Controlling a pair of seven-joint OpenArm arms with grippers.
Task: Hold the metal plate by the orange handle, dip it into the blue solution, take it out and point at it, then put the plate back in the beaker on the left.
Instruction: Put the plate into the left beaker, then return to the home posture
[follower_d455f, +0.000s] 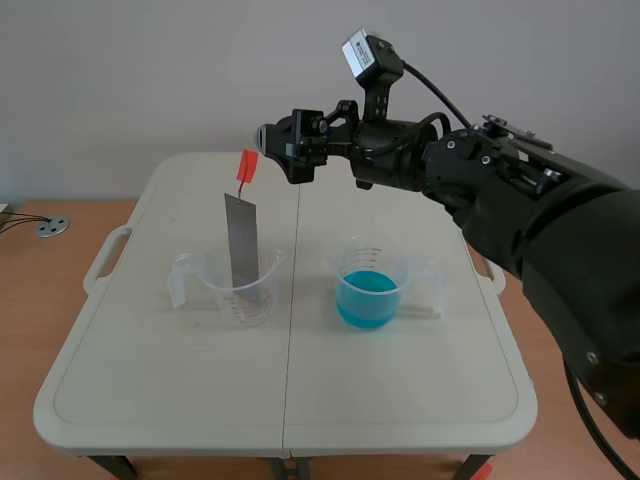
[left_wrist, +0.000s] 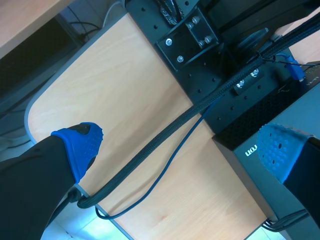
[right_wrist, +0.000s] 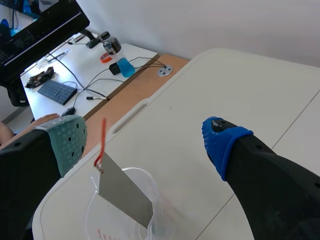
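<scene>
A grey metal plate (follower_d455f: 241, 244) stands tilted in the clear beaker on the left (follower_d455f: 236, 288), its orange handle (follower_d455f: 247, 165) sticking up. The right beaker (follower_d455f: 369, 283) holds blue solution. My right gripper (follower_d455f: 279, 150) comes in high from the right and hangs open just right of the handle, apart from it. In the right wrist view the orange handle (right_wrist: 102, 140) and plate (right_wrist: 124, 193) lie ahead of the open gripper (right_wrist: 145, 142), nearer its grey-green pad (right_wrist: 68, 142), and the beaker rim (right_wrist: 144, 176) shows below. My left gripper (left_wrist: 180, 150) is open and empty, away from the table.
The white folding table (follower_d455f: 300, 390) has side handles (follower_d455f: 105, 257). A wooden desk with a metal grommet (follower_d455f: 52, 227) lies to the left. Beyond the table are a keyboard (right_wrist: 56, 91) and a bottle (right_wrist: 112, 48). Black hardware and cables (left_wrist: 165, 145) lie under the left gripper.
</scene>
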